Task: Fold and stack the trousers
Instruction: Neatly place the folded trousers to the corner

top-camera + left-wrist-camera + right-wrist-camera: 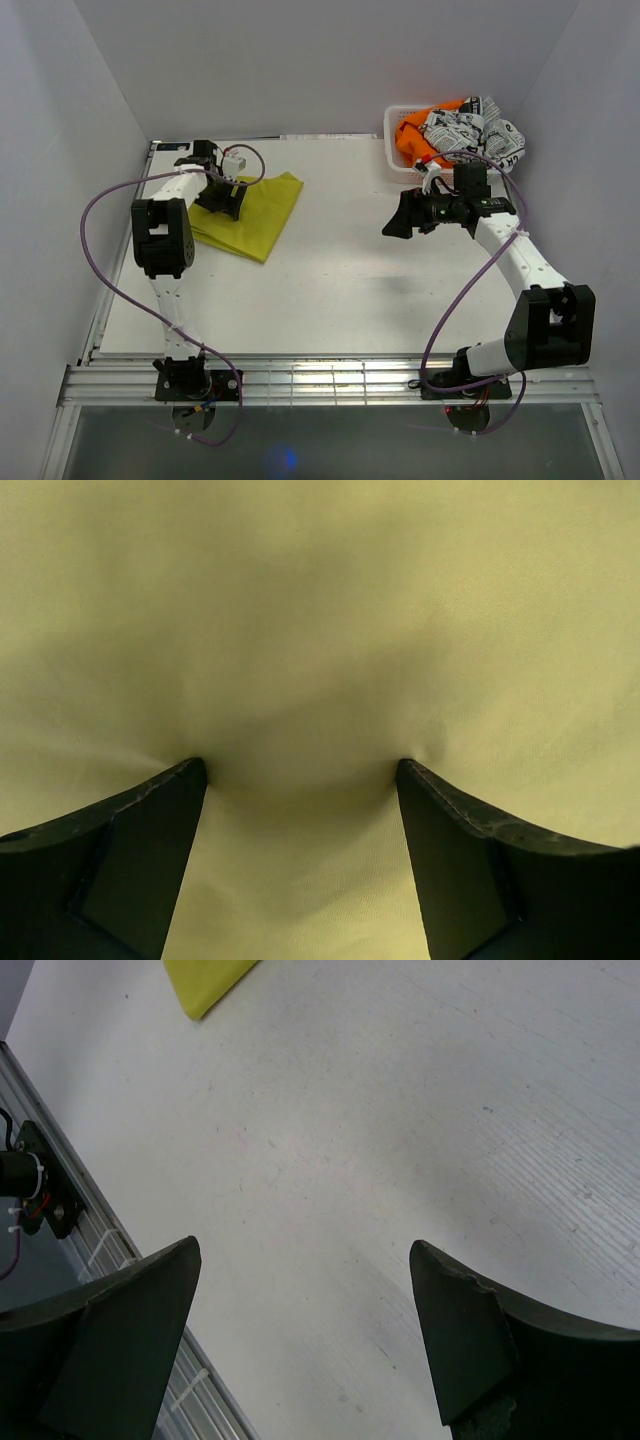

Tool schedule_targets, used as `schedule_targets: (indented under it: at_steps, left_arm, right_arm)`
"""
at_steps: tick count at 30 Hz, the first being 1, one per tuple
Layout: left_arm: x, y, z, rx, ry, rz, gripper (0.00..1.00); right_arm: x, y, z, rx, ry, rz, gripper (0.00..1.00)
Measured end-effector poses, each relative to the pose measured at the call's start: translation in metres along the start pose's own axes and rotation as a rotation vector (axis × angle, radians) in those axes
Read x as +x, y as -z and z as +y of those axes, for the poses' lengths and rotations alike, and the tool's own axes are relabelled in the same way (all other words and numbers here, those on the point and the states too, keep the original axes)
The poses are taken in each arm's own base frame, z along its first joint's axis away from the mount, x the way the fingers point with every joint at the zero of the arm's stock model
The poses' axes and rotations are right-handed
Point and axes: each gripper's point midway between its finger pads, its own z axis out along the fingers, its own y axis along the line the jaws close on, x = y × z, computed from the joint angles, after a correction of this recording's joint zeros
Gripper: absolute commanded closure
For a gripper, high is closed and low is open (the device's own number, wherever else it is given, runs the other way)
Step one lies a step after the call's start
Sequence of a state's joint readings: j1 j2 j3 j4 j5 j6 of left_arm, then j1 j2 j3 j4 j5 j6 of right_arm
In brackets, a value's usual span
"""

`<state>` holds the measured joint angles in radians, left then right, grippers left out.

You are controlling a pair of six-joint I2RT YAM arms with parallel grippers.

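Note:
The mustard-yellow trousers point(252, 218) lie folded in a flat packet at the back left of the table. My left gripper point(222, 203) is over their left part, open, with both fingertips pressing down into the cloth point(300, 630); small dents show at the tips. Its gripper point in the left wrist view point(300, 770) lies on bare cloth. My right gripper point(397, 222) is open and empty, held above the bare table at the right of centre point(305, 1250). A corner of the trousers point(205, 982) shows at the top of the right wrist view.
A white basket point(392, 128) at the back right holds an orange garment point(412, 140) and a black-and-white printed cloth point(470, 135). White walls close in the table on three sides. A metal rail point(330, 380) runs along the near edge, also in the right wrist view point(100, 1250).

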<state>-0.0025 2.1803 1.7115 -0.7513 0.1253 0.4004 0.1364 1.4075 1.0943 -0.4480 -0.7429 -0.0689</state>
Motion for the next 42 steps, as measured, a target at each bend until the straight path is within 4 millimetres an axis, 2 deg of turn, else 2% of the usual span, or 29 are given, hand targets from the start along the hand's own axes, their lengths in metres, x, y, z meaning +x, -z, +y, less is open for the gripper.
schedule_targets:
  at_steps: [3,9,16,33,42]
  left_arm:
    - [-0.012,-0.006,0.011,-0.014,0.087,-0.006,0.11]
    - [-0.044,-0.019,0.055,-0.076,0.233,-0.068,0.11]
    - [-0.066,-0.028,0.093,-0.128,0.32,-0.142,0.08]
    - [-0.086,-0.037,0.121,-0.173,0.421,-0.244,0.08]
    - [-0.09,-0.039,0.138,-0.189,0.405,-0.293,0.08]
  right_arm:
    - [0.001,0.001,-0.002,0.005,-0.003,0.001,0.1]
    - [0.006,0.002,-0.007,0.019,-0.013,0.007,0.1]
    - [0.013,0.003,-0.01,0.024,-0.03,0.018,0.1]
    - [0.017,0.003,-0.012,0.022,-0.048,0.025,0.1]
    - [0.019,0.002,-0.012,0.021,-0.053,0.029,0.1]
